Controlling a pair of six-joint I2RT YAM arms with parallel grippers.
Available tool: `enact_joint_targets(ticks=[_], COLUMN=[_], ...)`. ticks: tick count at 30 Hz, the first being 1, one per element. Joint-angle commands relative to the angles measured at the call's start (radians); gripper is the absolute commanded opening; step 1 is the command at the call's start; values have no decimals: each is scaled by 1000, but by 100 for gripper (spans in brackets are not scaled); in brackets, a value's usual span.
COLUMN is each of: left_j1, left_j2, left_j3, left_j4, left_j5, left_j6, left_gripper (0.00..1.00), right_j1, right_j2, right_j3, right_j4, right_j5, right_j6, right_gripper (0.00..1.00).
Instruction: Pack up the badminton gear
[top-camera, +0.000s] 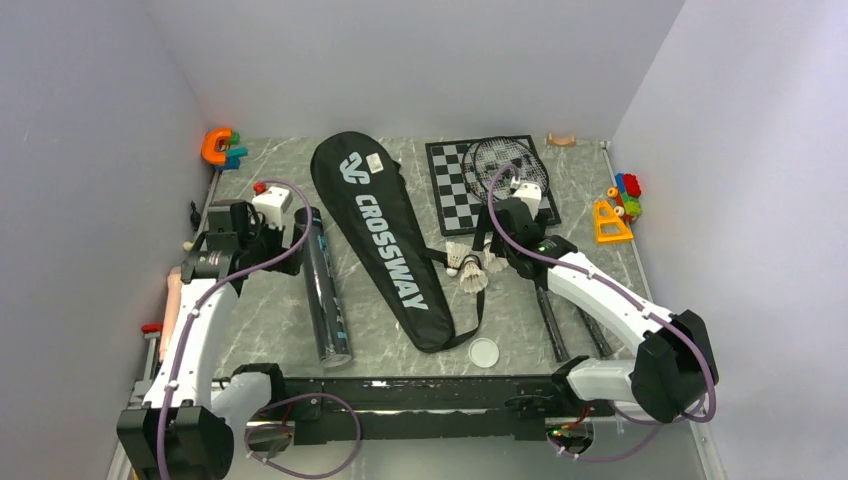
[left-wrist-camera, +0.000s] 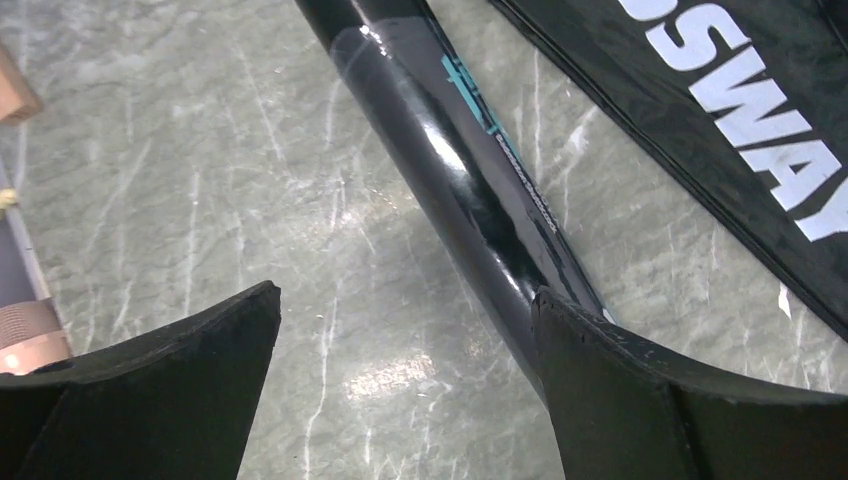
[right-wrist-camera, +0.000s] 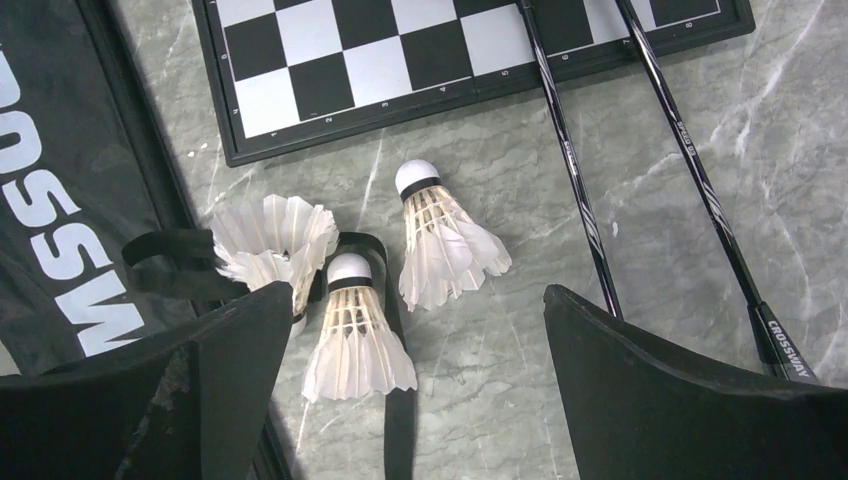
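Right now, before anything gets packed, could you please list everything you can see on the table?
racket bag: one, black with white CROSSWAY lettering, lying diagonally mid-table.
shuttlecock tube: one, dark, lying left of the bag.
round lid: one, white, on the table by the bag's narrow near end.
shuttlecocks: three, white, between the bag and the rackets.
rackets: two, black, lying partly on the chessboard, shafts running toward the near edge.
chessboard: one, black-and-white, far side, right of the bag.
plastic toys: several, colourful, in the far-left corner and along the right edge.
left gripper: open, above the table beside the tube.
right gripper: open, above the shuttlecocks.
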Motion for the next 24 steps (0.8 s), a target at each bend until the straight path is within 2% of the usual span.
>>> enact_joint_targets(ticks=[1,14,21,24], left_j1=[3,-3,-37,-87], left_j2=[23,195,293,328], left_j3=[-29,-48,-29,-35], left_j4=[14,131,177,204], left_j5=[90,65,63,36], left_j6=[26,-85,-128,-132], left_gripper=[99,99,99,99], right_j1=[1,1,0,1], right_j2=[-25,-67,-103,-107], right_j3=[2,-25,-55,-57], right_j4=[15,2,15,18], right_j5=[1,27,17,13], right_j6=[-19,-30,-27,-26], right_gripper=[100,100,100,100])
